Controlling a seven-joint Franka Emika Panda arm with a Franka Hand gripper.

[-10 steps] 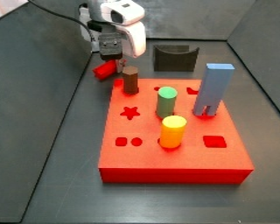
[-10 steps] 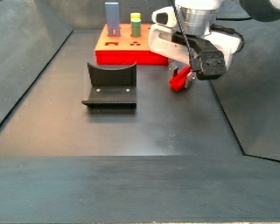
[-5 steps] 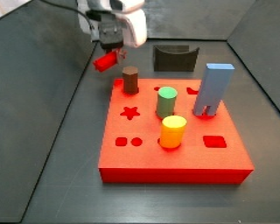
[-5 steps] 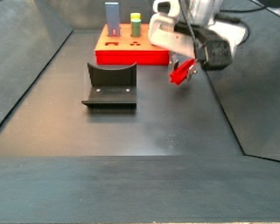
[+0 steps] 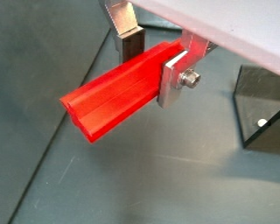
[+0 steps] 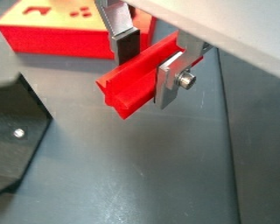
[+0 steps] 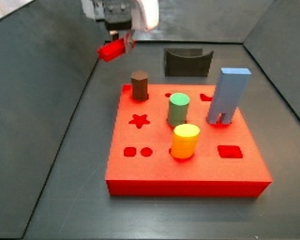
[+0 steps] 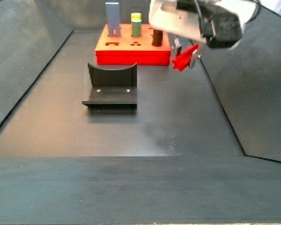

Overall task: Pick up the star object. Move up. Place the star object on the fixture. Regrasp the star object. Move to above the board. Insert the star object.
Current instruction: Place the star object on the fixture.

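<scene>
Higher now, end effector [image 7: 115, 39] grips one star object [image 7: 112, 49] (tilted).

Even, soft overhead light — faint shadows, low resolution, slightly blurred wrist views.

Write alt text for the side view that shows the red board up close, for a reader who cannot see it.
The gripper holds the star object, a red peg, in the air beyond the board's far left corner. The board carries brown, green, yellow-and-orange and blue-grey pegs, and the dark fixture stands behind it.
</scene>
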